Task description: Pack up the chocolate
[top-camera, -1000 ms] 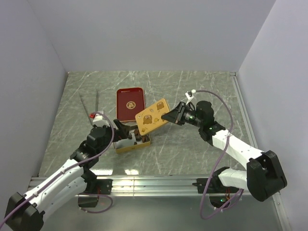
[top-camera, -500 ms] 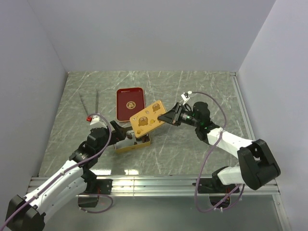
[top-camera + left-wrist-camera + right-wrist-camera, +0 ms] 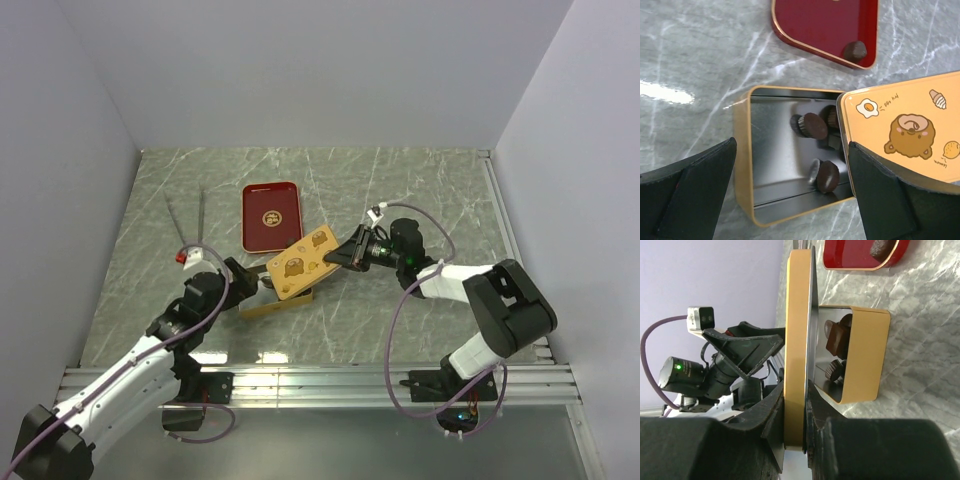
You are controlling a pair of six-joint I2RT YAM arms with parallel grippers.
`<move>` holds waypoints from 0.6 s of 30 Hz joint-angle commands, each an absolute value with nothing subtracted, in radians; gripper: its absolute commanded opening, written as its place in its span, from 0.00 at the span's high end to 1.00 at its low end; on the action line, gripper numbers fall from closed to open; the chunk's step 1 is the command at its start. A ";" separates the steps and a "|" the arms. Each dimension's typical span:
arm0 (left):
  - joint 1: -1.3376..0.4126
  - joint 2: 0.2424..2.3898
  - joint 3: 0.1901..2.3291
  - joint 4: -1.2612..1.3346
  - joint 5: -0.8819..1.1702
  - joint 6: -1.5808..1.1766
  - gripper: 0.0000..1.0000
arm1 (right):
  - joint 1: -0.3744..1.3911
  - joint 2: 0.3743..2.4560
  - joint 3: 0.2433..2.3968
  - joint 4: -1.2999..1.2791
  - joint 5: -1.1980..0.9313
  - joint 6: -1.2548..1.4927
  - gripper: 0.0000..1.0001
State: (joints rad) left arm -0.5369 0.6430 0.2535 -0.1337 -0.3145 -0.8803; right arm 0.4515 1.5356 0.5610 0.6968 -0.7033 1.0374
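Far on the left two thin sticks (image 3: 186,215) lie on the table (image 3: 420,190); they may be tongs, but from here I cannot say for sure. Next comes the left gripper (image 3: 790,145). Its fingers stand wide apart, one on each side of the gold tin (image 3: 742,165), and they hold nothing. I cannot tell if they touch the tin's walls.

The tin is open, and several chocolate pieces (image 3: 815,126) lie inside, mostly toward its right half. Behind the tin is the red tray (image 3: 255,200), and a single piece (image 3: 856,51) sits in the corner of it, apart from the others.

To the right, the yellow lid (image 3: 300,262) with a bear drawing hangs tilted, and its lower edge already covers the right side of the tin. The right gripper (image 3: 343,256) has its fingers pressed together on the lid's far edge.

I judge that the step in hand is closing the tin. The next move calls for making the lid level, lining its corners up with the tin's rim, and lowering it straight down. The left gripper could steady the tin so that it does not slide. If the lid goes on now, the single piece in the tray will stay unpacked.
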 commanded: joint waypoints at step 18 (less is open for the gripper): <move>-0.532 0.686 0.215 -0.026 -0.273 -0.937 0.01 | 0.486 1.690 0.552 0.704 -0.686 0.947 0.68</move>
State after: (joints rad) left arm -0.5369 0.6941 0.2188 -0.0875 -0.2924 -0.9226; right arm 0.4728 1.6745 0.5606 0.7521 -0.7063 1.0008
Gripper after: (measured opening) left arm 0.995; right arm 0.307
